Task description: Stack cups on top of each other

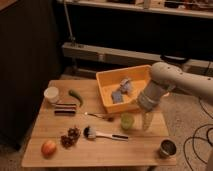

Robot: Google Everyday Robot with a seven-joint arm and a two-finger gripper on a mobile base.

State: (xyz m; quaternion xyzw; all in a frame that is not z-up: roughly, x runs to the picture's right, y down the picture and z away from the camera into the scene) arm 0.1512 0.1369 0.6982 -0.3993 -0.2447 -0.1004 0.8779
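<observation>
Gripper: the gripper (146, 120) hangs pointing down over the right half of the table, in front of the yellow bin; it is just beside the green cup, on that cup's right; its jaws are apart
Arm: the pale arm (175, 80) comes in from the right and bends down past the bin's near corner
Green cup: the green cup (127, 121) stands upright on the wood, just in front of the bin
Steel cup: the steel cup (168, 148) stands upright near the front right corner, well apart from the green cup; dark inside
Table: a wooden table (100, 156)
Bin: the yellow bin (106, 94) sits at the back right; crumpled grey-blue scraps (122, 90) lie in it
Left side: a white round container (51, 93); beside it a green pepper (76, 96); two dark bars (65, 109) in front of both
Front: an apple (48, 148); grapes (71, 136); a brush (102, 134)
</observation>
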